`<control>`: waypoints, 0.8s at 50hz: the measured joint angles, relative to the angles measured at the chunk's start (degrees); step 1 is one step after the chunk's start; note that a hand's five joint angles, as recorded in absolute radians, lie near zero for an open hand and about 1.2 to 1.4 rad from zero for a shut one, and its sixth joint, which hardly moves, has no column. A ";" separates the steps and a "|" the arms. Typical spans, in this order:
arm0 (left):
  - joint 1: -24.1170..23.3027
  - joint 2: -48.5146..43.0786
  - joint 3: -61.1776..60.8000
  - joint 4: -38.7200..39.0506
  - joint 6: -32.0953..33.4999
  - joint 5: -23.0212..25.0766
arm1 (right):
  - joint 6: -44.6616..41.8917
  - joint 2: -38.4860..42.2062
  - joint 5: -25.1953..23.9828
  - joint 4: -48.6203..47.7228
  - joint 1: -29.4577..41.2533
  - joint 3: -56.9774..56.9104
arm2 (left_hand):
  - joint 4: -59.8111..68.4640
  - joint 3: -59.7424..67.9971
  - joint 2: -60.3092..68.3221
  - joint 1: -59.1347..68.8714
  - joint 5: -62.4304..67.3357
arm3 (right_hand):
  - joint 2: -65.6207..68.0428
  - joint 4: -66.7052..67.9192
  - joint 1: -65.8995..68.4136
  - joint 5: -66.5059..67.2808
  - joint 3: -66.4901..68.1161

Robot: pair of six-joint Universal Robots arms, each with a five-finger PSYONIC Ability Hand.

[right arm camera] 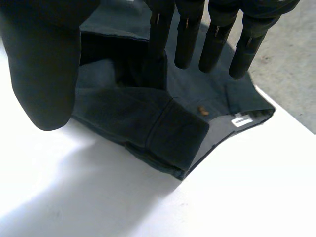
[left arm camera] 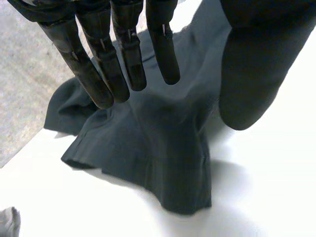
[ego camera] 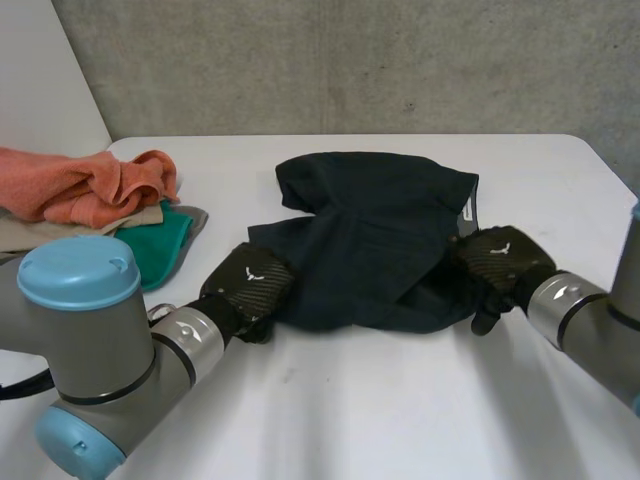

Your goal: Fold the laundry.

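A dark, crumpled garment (ego camera: 370, 240) lies in the middle of the white table (ego camera: 400, 400). My left hand (ego camera: 245, 285) rests at its near left edge. In the left wrist view the fingers (left arm camera: 126, 54) are straight and spread above the cloth (left arm camera: 163, 158), with the thumb apart from them and nothing held. My right hand (ego camera: 497, 262) sits at the garment's right edge. In the right wrist view its fingers (right arm camera: 187, 34) hang straight over a folded hem (right arm camera: 163, 131) that has a small white label (right arm camera: 240, 120). The thumb stands clear of the cloth.
A heap of laundry lies at the table's far left: an orange towel (ego camera: 90, 185) on top, a beige cloth (ego camera: 60, 232) under it and a green cloth (ego camera: 160, 245) beside my left arm. A grey concrete wall (ego camera: 350, 60) stands behind the table.
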 measured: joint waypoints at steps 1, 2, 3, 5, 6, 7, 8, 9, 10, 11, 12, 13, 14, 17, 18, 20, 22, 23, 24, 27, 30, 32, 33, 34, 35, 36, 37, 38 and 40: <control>0.06 -0.05 -0.05 -0.14 0.03 -0.43 | 0.39 -0.33 -0.44 -0.01 -0.45 0.07 | 0.00 -0.03 -0.11 0.00 -0.08 | 0.00 0.00 0.00 0.00 0.00; 0.13 -0.04 -0.20 -0.33 -0.01 -1.11 | 0.78 -0.77 -1.09 0.04 -1.14 0.16 | -0.05 -0.10 -0.45 0.00 -0.27 | 0.00 0.00 0.00 0.04 0.00; 0.18 0.05 -0.43 -0.47 -0.15 -1.73 | 0.90 -1.14 -1.79 0.17 -1.84 0.22 | -0.37 -0.54 -0.78 -0.18 -0.65 | 0.00 0.09 0.00 0.29 0.00; 0.25 0.47 -1.05 -0.69 -0.66 -2.85 | 0.57 -1.58 -2.91 0.57 -3.02 0.30 | -1.45 -1.57 -1.69 -1.26 -1.59 | 0.16 0.22 0.15 1.79 0.11; 0.28 0.81 -1.40 -0.74 -1.03 -3.38 | 0.17 -1.71 -3.46 0.78 -3.54 0.33 | -1.66 -1.71 -1.85 -1.38 -1.82 | 0.97 1.55 1.04 3.67 0.81; 0.29 1.04 -1.63 -0.78 -1.31 -3.68 | -0.13 -1.75 -3.78 0.90 -3.83 0.35 | -1.66 -1.71 -1.85 -1.38 -1.82 | 1.84 2.78 1.85 4.61 1.62; 0.29 1.38 -1.97 -0.82 -1.74 -4.07 | -0.52 -1.79 -4.12 1.03 -4.16 0.37 | -1.87 -1.95 -2.12 -1.54 -2.11 | 2.73 3.56 2.63 5.57 2.19; 0.29 1.74 -2.30 -0.87 -2.24 -4.43 | -1.49 -1.83 -4.89 1.30 -4.77 0.42 | -2.09 -2.14 -2.26 -1.64 -2.28 | 5.61 6.74 5.23 8.57 5.10; 0.31 2.05 -2.58 -0.92 -2.79 -4.71 | -2.33 -1.82 -5.51 1.49 -5.12 0.47 | -2.55 -2.59 -2.70 -2.15 -2.73 | 9.17 10.15 8.63 11.57 8.67; 0.32 2.23 -2.74 -0.97 -3.21 -4.87 | -2.64 -1.81 -5.74 1.56 -5.23 0.50 | -2.78 -2.80 -2.89 -2.41 -2.96 | 10.07 10.57 9.52 12.37 9.10; 0.35 2.37 -2.90 -1.04 -3.77 -5.02 | -3.88 -1.81 -6.65 1.79 -5.57 0.64 | -2.82 -2.85 -2.92 -2.49 -3.01 | 14.63 15.03 14.12 16.76 14.11; 0.37 2.39 -2.97 -1.09 -4.26 -5.11 | -4.36 -1.82 -7.05 1.86 -5.67 0.71 | -2.95 -2.91 -3.13 -2.64 -3.20 | 15.34 16.10 15.21 17.81 14.86; 0.42 2.30 -2.97 -1.14 -4.76 -5.17 | -5.37 -1.87 -7.95 2.01 -5.85 0.91 | -3.03 -2.91 -3.20 -2.64 -3.27 | 20.73 21.07 20.34 22.67 20.22; 0.52 1.60 -2.62 -1.27 -5.81 -5.14 | -7.08 -2.20 -10.14 2.30 -6.14 1.47 | -3.03 -2.91 -3.24 -2.64 -3.28 | 27.46 28.24 26.99 29.66 26.94; 0.54 1.01 -2.21 -1.35 -6.23 -5.07 | -7.51 -2.54 -11.13 2.49 -6.25 1.75 | -3.03 -2.91 -3.24 -2.64 -3.29 | 28.46 29.35 27.96 30.73 28.02; 0.53 0.27 -1.66 -1.50 -6.57 -4.98 | -7.69 -3.00 -11.98 2.73 -6.35 2.02 | -3.03 -2.91 -3.24 -2.64 -3.28 | 28.26 29.27 27.71 30.58 27.91; 0.45 -0.87 -0.66 -1.93 -6.89 -4.91 | -7.52 -3.68 -12.80 3.10 -6.46 2.29 | -3.03 -2.91 -3.24 -2.64 -3.28 | 26.28 27.37 25.82 28.73 25.99; 0.39 -1.41 -0.17 -2.23 -6.97 -4.90 | -7.28 -4.07 -13.06 3.31 -6.55 2.41 | -3.03 -2.91 -3.24 -2.64 -3.28 | 22.71 23.91 21.87 25.30 22.45; 0.34 -1.83 0.22 -2.55 -7.02 -4.91 | -7.07 -4.33 -13.14 3.43 -6.63 2.48 | -3.03 -2.91 -3.24 -2.64 -3.28 | 18.29 19.63 18.09 20.80 18.11; 0.10 -3.42 1.89 -4.16 -7.05 -4.96 | -6.03 -5.19 -12.70 3.74 -7.31 2.72 | -3.04 -2.91 -3.24 -2.64 -3.28 | 6.35 7.74 5.85 8.24 6.21; -0.03 -4.19 2.85 -5.08 -6.94 -5.07 | -5.43 -5.24 -11.97 3.67 -8.14 2.94 | -3.03 -2.91 -3.24 -2.64 -3.28 | 0.29 1.37 0.06 1.73 0.56; -0.06 -4.40 3.13 -5.23 -6.89 -5.14 | -5.31 -5.09 -11.76 3.59 -8.36 3.03 | -3.03 -2.91 -3.24 -2.64 -3.28 | -0.38 0.28 -0.92 0.70 -0.25; -0.12 -4.89 3.83 -5.27 -6.79 -5.38 | -5.16 -4.32 -11.25 3.17 -8.89 3.31 | -3.03 -2.91 -3.24 -2.64 -3.28 | -0.46 -0.45 -1.17 -0.38 -0.63; -0.13 -5.05 4.07 -5.17 -6.76 -5.48 | -5.17 -3.90 -11.10 2.90 -9.04 3.42 | -3.03 -2.91 -3.24 -2.64 -3.28 | -0.46 -0.45 -1.17 -0.44 -0.63; -0.14 -5.30 4.42 -4.98 -6.73 -5.64 | -5.21 -3.32 -10.95 2.48 -9.18 3.55 | -3.03 -2.91 -3.24 -2.64 -3.28 | -0.46 -0.45 -1.16 -0.46 -0.63; -0.13 -5.57 4.80 -4.74 -6.70 -5.82 | -5.25 -2.74 -10.85 2.00 -9.28 3.66 | -3.03 -2.91 -3.24 -2.64 -3.28 | -0.46 -0.45 -1.16 -0.46 -0.63; -0.13 -5.76 5.05 -4.59 -6.68 -5.92 | -5.28 -2.26 -10.79 1.56 -9.35 3.74 | -3.03 -2.91 -3.24 -2.64 -3.28 | -0.46 -0.45 -1.16 -0.47 -0.63; -0.11 -6.09 5.45 -4.39 -6.64 -6.09 | -5.30 -1.67 -10.77 0.94 -9.41 3.80 | -3.03 -2.90 -3.24 -2.64 -3.27 | -0.46 -0.45 -1.16 -0.46 -0.63; -0.07 -6.89 6.34 -4.04 -6.51 -6.43 | -5.30 -0.16 -10.77 -0.73 -9.49 3.95 | -3.03 -2.90 -3.24 -2.64 -3.27 | -0.46 -0.44 -1.16 -0.41 -0.63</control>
